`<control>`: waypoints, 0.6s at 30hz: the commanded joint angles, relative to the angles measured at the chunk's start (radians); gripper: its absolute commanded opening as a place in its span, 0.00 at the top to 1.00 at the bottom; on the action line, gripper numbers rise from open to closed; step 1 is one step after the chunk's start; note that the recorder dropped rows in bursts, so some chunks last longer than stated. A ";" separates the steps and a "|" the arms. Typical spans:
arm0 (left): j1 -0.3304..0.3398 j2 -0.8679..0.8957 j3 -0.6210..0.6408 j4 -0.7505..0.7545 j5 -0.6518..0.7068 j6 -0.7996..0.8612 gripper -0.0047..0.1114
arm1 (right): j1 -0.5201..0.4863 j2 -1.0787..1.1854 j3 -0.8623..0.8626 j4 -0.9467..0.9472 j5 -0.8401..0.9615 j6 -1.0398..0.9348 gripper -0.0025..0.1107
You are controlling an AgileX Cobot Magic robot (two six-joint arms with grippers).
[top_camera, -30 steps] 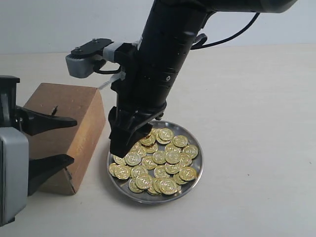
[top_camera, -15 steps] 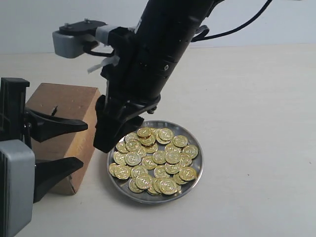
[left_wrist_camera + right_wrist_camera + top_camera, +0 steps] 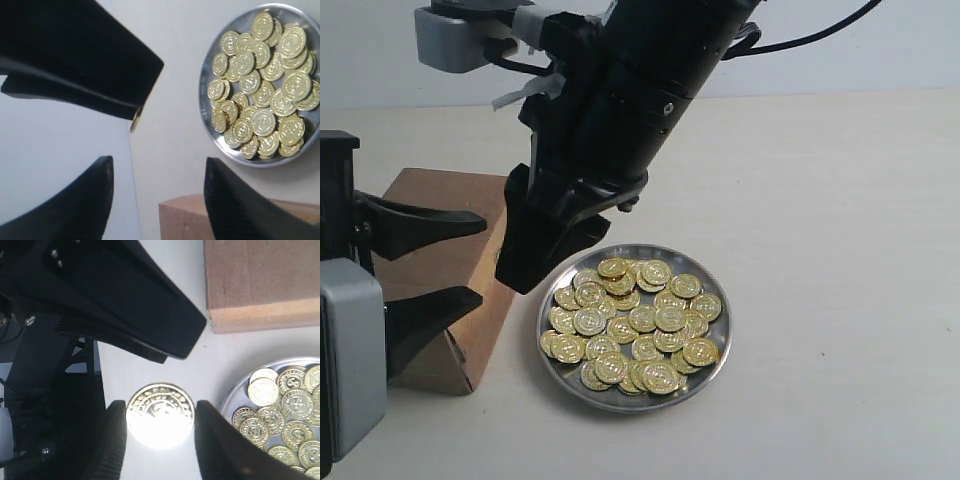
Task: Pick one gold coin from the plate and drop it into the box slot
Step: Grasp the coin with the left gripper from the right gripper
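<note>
Gold coin [image 3: 160, 414]: a single coin is pinched by its edges between the two black fingers of the right gripper [image 3: 520, 272], its embossed face towards the wrist camera.

Exterior view: the right arm slants down from 1 o'clock and crosses the middle. Its gripper tip hangs at 10 o'clock from the plate [image 3: 722, 350], over the gap between the plate and the box [image 3: 438, 190]. The held coin cannot be made out here. The round silver plate sits on the pale table [image 3: 820, 180] and carries a heap of gold coins [image 3: 640, 320]. The brown box lies at 9 o'clock from the plate, just beside it. The left gripper [image 3: 480, 260] comes in from 9 o'clock in front of the box. Its two black fingers are spread wide with nothing between them.

Left wrist view: the left gripper's fingers stand far apart and empty. Beyond them, the right gripper's dark tip shows the coin edge-on as a thin gold sliver. The plate of coins and a corner of the box lie on the table nearby.

Right wrist view: the coin fills the narrow gap between the right gripper's fingers. Below it is bare table, between the box edge and the plate rim. One black finger of the left gripper crosses between the coin and the box.
</note>
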 commanded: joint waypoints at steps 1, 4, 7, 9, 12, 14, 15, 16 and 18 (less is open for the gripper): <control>-0.023 -0.007 -0.009 0.057 -0.015 -0.003 0.50 | 0.003 -0.007 0.004 0.003 0.001 -0.010 0.68; -0.072 -0.007 -0.009 0.071 -0.043 -0.003 0.50 | 0.003 -0.007 0.004 0.003 0.001 -0.010 0.68; -0.114 -0.007 -0.012 0.072 -0.092 -0.003 0.50 | 0.003 -0.007 0.004 0.003 0.001 -0.010 0.68; -0.119 -0.007 -0.025 0.072 -0.092 -0.003 0.50 | 0.003 -0.007 0.004 0.003 0.001 -0.008 0.68; -0.119 -0.002 -0.057 0.072 -0.089 -0.003 0.50 | 0.003 -0.007 0.004 0.003 0.001 -0.008 0.68; -0.119 0.009 -0.079 0.072 -0.085 -0.003 0.50 | 0.003 -0.007 0.004 0.003 0.001 -0.011 0.68; -0.119 0.014 -0.086 0.072 -0.081 -0.003 0.50 | 0.003 -0.007 0.004 0.003 0.001 -0.011 0.68; -0.119 0.024 -0.090 0.072 -0.071 -0.003 0.50 | 0.003 -0.007 0.004 0.003 0.001 -0.011 0.68; -0.119 0.037 -0.092 0.072 -0.045 -0.003 0.50 | 0.003 -0.007 0.004 0.003 0.001 -0.009 0.68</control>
